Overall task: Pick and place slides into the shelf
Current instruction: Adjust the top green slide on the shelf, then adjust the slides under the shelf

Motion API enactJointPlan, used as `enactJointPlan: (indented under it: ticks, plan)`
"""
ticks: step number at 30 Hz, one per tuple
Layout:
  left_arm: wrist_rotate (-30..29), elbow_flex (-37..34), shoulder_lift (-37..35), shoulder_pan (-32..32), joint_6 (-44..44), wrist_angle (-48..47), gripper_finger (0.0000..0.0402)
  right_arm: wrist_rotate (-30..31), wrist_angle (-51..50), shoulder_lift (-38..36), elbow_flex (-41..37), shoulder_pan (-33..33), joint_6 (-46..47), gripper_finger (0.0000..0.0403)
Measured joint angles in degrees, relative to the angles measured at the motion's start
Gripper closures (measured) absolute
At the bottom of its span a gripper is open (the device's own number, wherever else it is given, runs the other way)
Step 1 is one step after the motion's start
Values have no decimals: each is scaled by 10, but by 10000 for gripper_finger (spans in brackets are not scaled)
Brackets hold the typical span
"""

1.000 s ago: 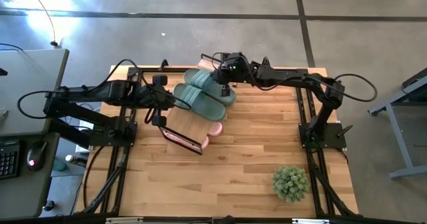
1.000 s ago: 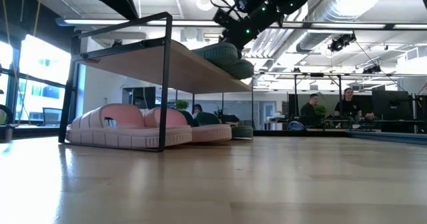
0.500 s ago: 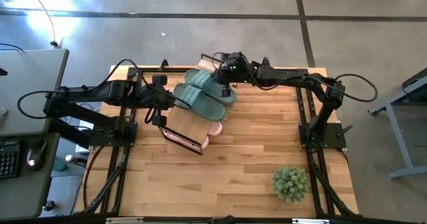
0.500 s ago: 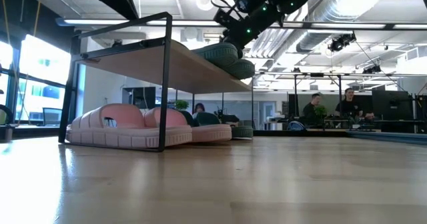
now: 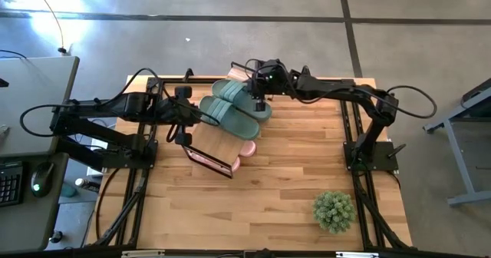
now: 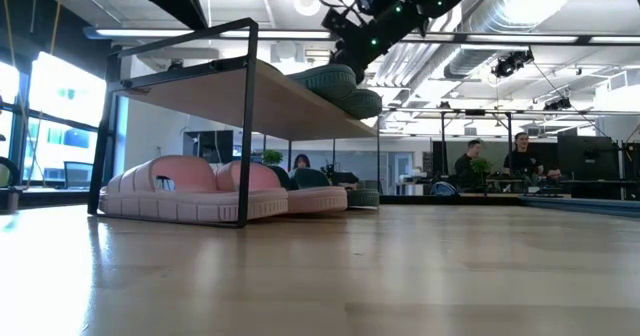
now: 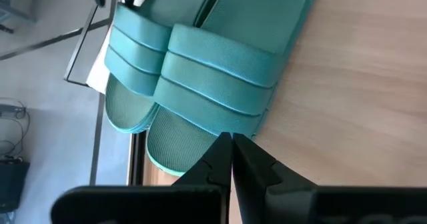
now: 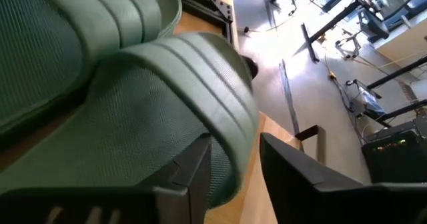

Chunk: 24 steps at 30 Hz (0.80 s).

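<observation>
- The right gripper (image 5: 259,104) hangs over the far end of the shelf (image 5: 219,147), right above the green slides (image 5: 234,108). Its fingers (image 8: 193,174) stand parted in the right wrist view, with the edge of one green slide (image 8: 133,117) between them; I cannot tell whether the pads touch it.
- In the low view the right gripper (image 6: 350,48) sits just above the stacked-looking green slides (image 6: 335,84) on the shelf's top plank (image 6: 240,96).
- The left gripper (image 5: 201,118) is at the side of the shelf nearest the left arm, beside the green pair. Its fingers (image 7: 230,164) are pressed together, tips meeting, with nothing between them, just at the toe edge of a green slide (image 7: 213,84).
- The two green slides lie side by side on the shelf's bamboo top, towards its far end, both flat with straps up.
- A pink pair of slides (image 6: 190,194) rests below the shelf's top plank, inside the black wire frame; from above only a pink edge (image 5: 247,148) peeps out beside the plank.
- A small potted plant (image 5: 334,210) stands on the table (image 5: 291,181), well apart from the shelf, near the right arm's base.
- People (image 6: 490,161) sit in the room far behind the shelf.
</observation>
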Motion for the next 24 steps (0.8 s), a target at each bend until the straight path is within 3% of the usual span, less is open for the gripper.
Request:
enactJointPlan:
  ticks: [7,13,17,20,24]
  plan:
    - [11,0,0,0,-29,28,399,1,-2,-11,0,0,15,263]
    - [0,0,0,2,-32,114,399,3,-38,-31,0,0,19,260]
    - [-14,0,-4,43,-3,195,399,11,-86,-67,0,-4,51,261]
    - [58,0,-3,115,11,268,399,13,-107,-103,0,-8,82,261]
    - [247,0,4,254,-18,332,399,18,-128,-157,0,-12,136,264]
